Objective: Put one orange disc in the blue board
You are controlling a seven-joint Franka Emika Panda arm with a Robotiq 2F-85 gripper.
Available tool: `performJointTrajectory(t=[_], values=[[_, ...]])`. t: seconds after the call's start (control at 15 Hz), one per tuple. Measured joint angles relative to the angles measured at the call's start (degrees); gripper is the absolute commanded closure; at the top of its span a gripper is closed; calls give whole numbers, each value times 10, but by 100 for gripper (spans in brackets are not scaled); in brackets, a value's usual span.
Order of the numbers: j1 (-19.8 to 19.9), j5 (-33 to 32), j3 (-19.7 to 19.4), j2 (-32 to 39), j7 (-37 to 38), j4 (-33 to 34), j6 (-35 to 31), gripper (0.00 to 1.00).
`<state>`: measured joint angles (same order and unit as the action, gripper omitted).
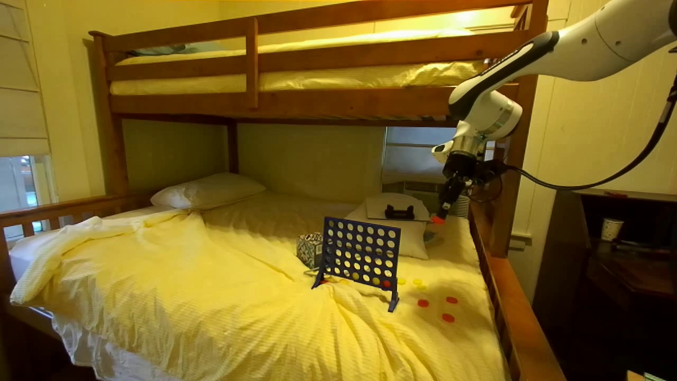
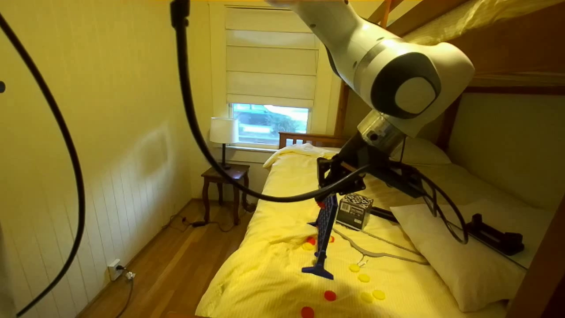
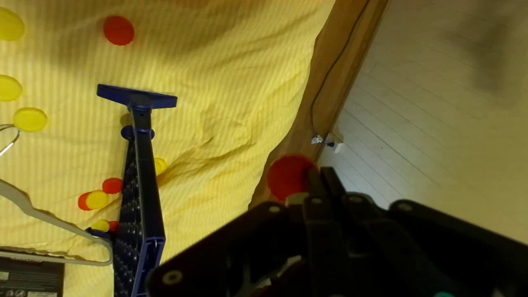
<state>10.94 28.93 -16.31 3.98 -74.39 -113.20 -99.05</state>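
My gripper [image 1: 445,209] is shut on an orange-red disc [image 1: 437,219], pinched near its edge at the fingertips. In the wrist view the held disc [image 3: 288,177] sticks out to the left of the fingertips [image 3: 324,175]. The blue board [image 1: 362,251] stands upright on the bed, with a few red and yellow discs in its lowest row. The gripper is above bed level and apart from the board. In the wrist view the board [image 3: 149,194] is left of the gripper. Loose orange-red discs [image 1: 448,318] lie on the bed; one also shows in the wrist view [image 3: 119,30].
Yellow discs [image 2: 363,278] lie near the board. A patterned box [image 2: 354,211] and a grey hanger [image 2: 375,254] are beside it. A pillow [image 2: 468,251] bears a flat panel with a black holder [image 1: 399,212]. A wooden bed rail [image 1: 521,317] and upper bunk [image 1: 338,100] frame the bed.
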Motion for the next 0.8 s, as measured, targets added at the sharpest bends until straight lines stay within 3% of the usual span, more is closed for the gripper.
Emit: performJointTrajectory(t=[0.8], values=[[59, 8, 43, 138, -35, 177, 144, 99]])
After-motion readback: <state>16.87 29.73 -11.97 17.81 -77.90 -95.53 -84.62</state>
